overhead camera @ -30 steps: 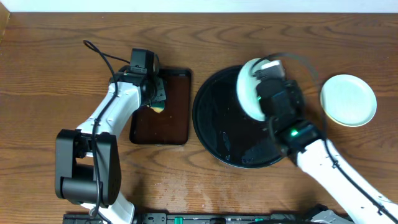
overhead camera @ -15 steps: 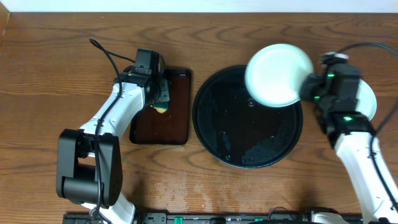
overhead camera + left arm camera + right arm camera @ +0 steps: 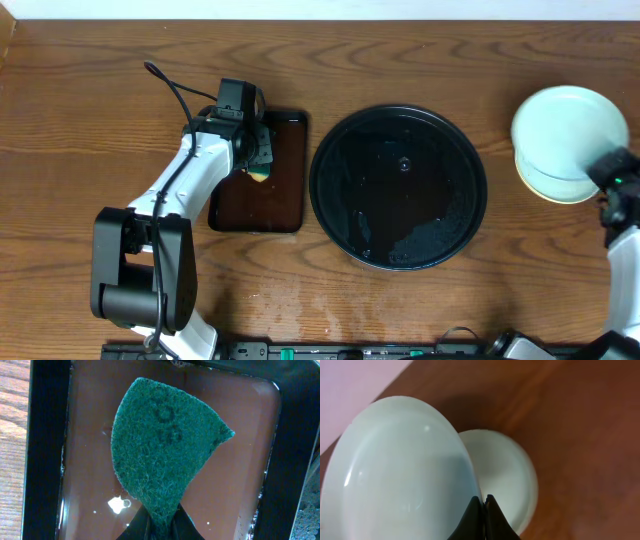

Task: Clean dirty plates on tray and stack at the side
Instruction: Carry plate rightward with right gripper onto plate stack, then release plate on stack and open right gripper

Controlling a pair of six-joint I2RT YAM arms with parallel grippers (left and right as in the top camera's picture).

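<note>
The right gripper (image 3: 483,504) has carried a pale, glossy plate (image 3: 566,125) off the black tray (image 3: 330,200) to over a second plate (image 3: 507,472), its jaws pinching the rim. The left gripper (image 3: 160,522) pinches a green pad (image 3: 160,450).

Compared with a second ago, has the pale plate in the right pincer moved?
Yes. The plate has travelled right, from over the black tray to above the second plate lying to the tray's right.

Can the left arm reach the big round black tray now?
Probably yes: the round glossy black tray lies close to the left pincer, nothing standing between them, though that pincer grips a green scrubbing pad.
</note>
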